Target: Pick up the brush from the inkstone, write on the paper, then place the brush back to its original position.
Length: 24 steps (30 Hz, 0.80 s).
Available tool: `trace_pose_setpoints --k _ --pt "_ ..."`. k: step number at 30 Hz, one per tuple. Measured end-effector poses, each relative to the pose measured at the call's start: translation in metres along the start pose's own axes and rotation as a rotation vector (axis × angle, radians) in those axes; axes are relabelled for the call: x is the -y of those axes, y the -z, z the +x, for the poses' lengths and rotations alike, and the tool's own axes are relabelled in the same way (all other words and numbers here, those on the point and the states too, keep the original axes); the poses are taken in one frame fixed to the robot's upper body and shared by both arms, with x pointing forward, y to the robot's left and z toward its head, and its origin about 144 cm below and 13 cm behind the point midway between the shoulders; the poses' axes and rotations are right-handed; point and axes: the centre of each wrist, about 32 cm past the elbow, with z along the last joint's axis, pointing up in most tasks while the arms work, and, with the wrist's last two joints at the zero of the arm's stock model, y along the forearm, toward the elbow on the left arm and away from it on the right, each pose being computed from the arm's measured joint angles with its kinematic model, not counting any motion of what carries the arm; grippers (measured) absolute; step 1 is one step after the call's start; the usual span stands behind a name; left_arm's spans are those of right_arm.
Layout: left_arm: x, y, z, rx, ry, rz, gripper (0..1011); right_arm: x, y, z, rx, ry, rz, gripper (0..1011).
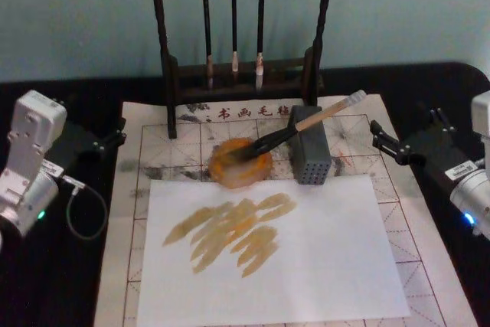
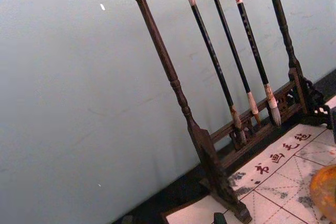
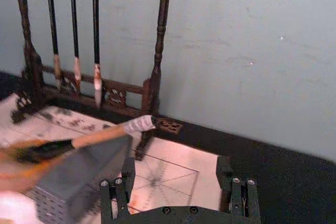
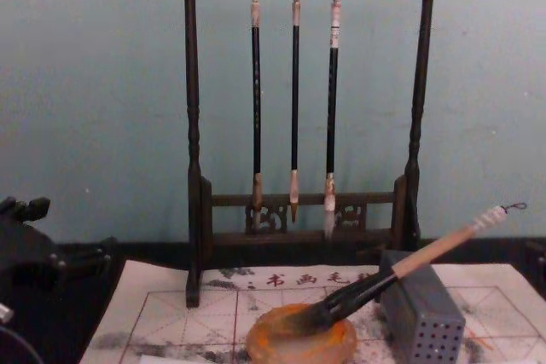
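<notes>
The brush [image 1: 306,122] lies slanted with its dark bristles in the round orange-brown inkstone [image 1: 240,162] and its wooden handle propped on a grey block. Its white-wrapped end points to the back right. The gridded paper [image 1: 348,132], with red and black characters along its far edge, lies under both. A plain white sheet [image 1: 321,266] with orange-brown strokes covers its front part. My left gripper [image 1: 115,135] stands open at the paper's left edge, holding nothing. My right gripper [image 3: 178,192] is open at the right edge, a hand's width from the brush's end [image 3: 139,125].
A dark wooden stand [image 1: 168,74] with three thin hanging brushes [image 4: 294,108] stands at the paper's far edge. The grey perforated block [image 1: 310,155] sits right of the inkstone. A cable loop [image 1: 84,212] hangs beside my left arm. Black cloth flanks the paper.
</notes>
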Motion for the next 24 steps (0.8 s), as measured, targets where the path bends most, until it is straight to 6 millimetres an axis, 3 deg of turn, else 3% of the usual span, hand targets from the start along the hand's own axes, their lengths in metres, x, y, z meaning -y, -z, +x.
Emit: trace_pose_setpoints --k 10,24 --pt "0.0 0.0 0.0 0.0 0.0 0.0 1001 0.0 0.008 -0.007 -0.283 -0.073 0.05 1000" --pt "0.0 0.0 0.0 0.0 0.0 0.0 1001 -0.024 0.027 -0.011 -0.696 -0.128 0.083 1000"
